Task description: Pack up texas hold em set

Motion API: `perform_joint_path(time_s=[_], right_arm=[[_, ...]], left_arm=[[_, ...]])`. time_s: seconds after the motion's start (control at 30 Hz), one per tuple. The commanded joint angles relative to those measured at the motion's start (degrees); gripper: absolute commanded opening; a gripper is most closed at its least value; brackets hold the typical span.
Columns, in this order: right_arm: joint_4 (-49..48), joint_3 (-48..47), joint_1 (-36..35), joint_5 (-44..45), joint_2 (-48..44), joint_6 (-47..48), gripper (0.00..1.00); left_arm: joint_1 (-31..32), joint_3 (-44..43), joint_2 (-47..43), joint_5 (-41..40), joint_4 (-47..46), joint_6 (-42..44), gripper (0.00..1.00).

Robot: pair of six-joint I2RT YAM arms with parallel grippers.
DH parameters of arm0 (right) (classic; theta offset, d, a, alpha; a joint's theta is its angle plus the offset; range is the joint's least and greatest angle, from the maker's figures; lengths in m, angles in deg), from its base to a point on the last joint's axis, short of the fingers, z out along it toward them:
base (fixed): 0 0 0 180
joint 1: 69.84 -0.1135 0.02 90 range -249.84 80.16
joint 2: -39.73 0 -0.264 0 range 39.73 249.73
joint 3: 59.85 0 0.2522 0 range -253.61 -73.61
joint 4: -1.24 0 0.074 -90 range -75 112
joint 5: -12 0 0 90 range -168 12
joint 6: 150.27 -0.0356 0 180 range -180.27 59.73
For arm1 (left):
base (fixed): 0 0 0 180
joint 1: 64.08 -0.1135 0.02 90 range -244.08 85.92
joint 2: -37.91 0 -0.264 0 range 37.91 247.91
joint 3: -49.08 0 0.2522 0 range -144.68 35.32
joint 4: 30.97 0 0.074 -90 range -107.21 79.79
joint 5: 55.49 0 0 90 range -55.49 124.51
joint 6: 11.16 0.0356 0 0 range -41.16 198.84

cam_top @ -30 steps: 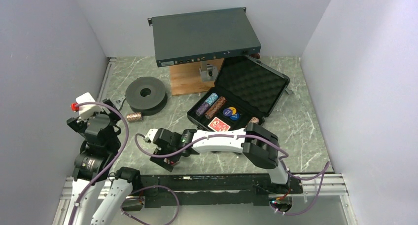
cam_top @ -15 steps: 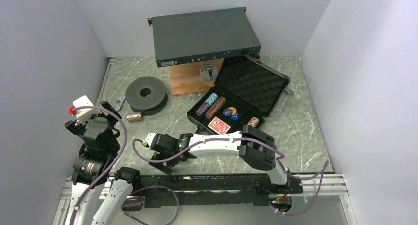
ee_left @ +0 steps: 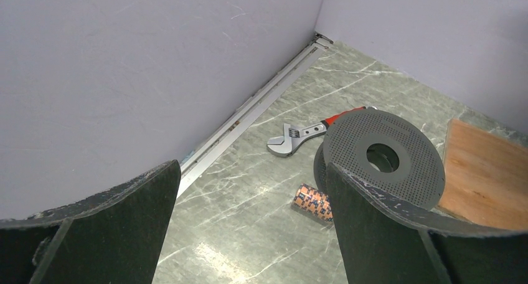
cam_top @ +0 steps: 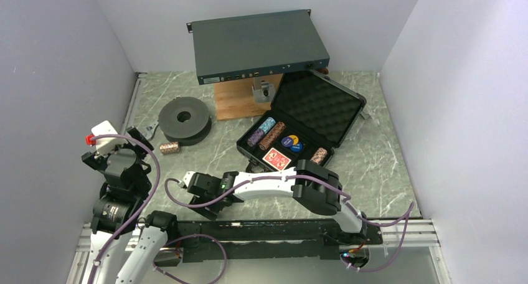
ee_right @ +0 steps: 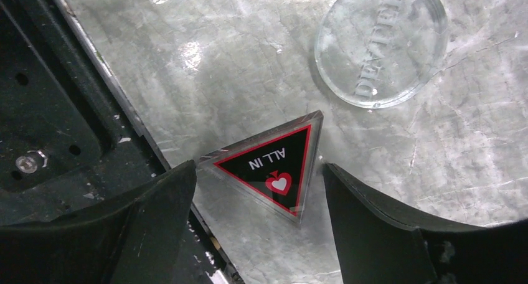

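Marbled green tabletop point(cam_top: 373, 165), grey walls point(cam_top: 62, 47): left gripper point(ee_left: 249, 190) gapes, right gripper point(ee_right: 258, 172) spread astride triangle point(ee_right: 274, 169).

Plain pale lavender-grey walls point(cam_top: 56, 60) close in the desk point(cam_top: 380, 165) on three sides. The desk's top is grey-green, marbled and glossy. Ahead and left of the left tool point(ee_left: 249, 169), a metal strip point(ee_left: 249, 113) runs along the wall's foot into the corner. Soft light glints off the desk just beyond the right tool point(ee_right: 258, 165).
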Motion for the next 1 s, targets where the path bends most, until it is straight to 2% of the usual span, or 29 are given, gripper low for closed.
perform_joint_path(time_s=[0.0,0.5,0.67,0.97], right_arm=[[1.09,-2.21,-0.39,0.86,1.57,-1.02,0.74],[1.81,-2.49,-0.47,0.99,1.96,-1.52,0.44],[1.74,-1.41,-0.47,2.45,0.88,-0.07,0.41],[-0.59,5.86,0.3,1.68,-3.72,10.65,0.41]], left_arm=[[-0.29,0.34,-0.52,0.71,-2.08,0.15,0.93],[-0.29,0.2,-0.49,1.81,-2.06,0.33,0.93],[-0.29,0.31,-0.45,2.75,-2.34,0.73,0.92],[-0.29,0.46,-0.45,4.39,-2.66,1.18,0.92]])
